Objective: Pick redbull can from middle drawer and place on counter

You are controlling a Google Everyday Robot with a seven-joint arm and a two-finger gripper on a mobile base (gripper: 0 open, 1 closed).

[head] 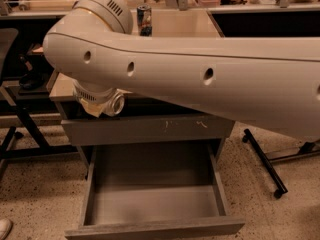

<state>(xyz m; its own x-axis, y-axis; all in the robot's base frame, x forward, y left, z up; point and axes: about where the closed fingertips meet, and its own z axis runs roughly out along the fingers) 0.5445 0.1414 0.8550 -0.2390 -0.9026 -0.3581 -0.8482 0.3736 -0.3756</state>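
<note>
The gripper cannot be made out. What shows is the broad pale arm that crosses the view from the right to a rounded elbow at the far left, so I cannot tell how wide the gripper stands or whether it has hold of anything. Under that elbow hangs a round part, just in front of the desk's near left corner. The redbull can cannot be made out anywhere either. The middle drawer is pulled out toward the near side and the floor that can be seen is bare grey, but where the can is now I cannot tell. As a judgement, a small drink can like this should be light, with thin walls that give under a hard squeeze and a smooth skin that slips. It is best taken across the middle of its body, kept upright, with only moderate pressure, and set down flat on its base. By count there is one arm, no redbull can that can be made out, and one taller blue and silver can standing at the far edge of the desk, which is not the one wanted. There is one open drawer and one shut drawer front above it with pale scratches. A single black wheeled leg stands on the speckled floor to the right.
</note>
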